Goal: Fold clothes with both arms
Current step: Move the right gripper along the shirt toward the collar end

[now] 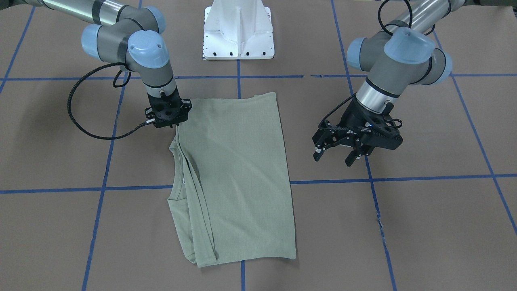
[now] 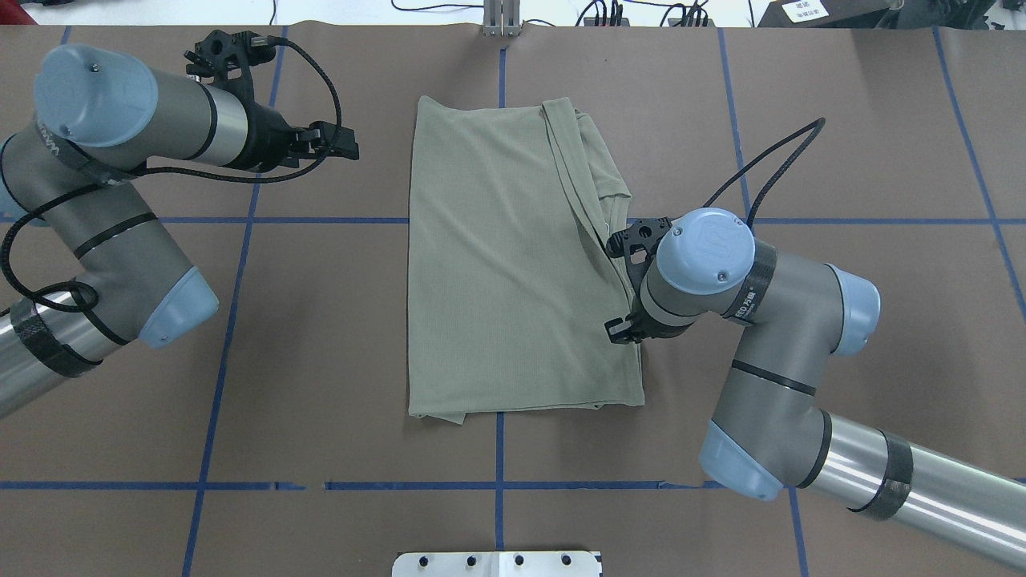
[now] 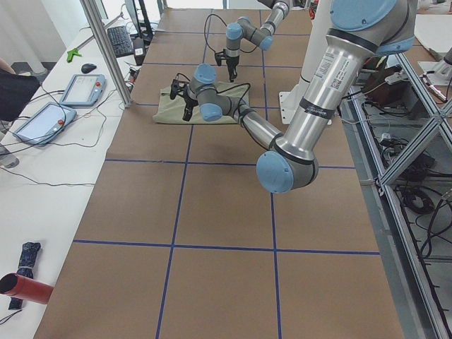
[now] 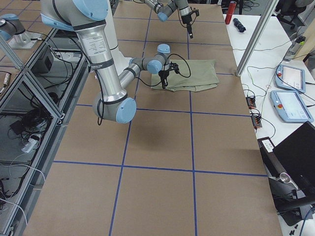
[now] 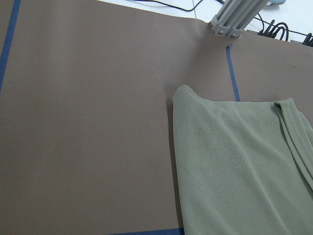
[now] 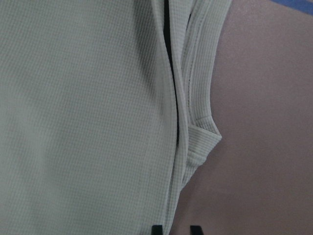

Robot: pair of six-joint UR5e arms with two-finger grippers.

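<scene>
The pale green shirt lies flat and folded into a tall rectangle on the brown table; it also shows from above. Its ribbed collar sits at the folded edge on my right side. My right gripper points straight down at that edge. In its wrist view the fingertips stand a narrow gap apart, the shirt's layered edge running into the gap. My left gripper hangs open above bare table, well off the shirt's other side, nothing between its fingers.
The white pedestal base stands at the robot's side of the table. Blue tape lines cross the brown cover. An aluminium post rises at the far edge. Tablets and cables lie on the side bench.
</scene>
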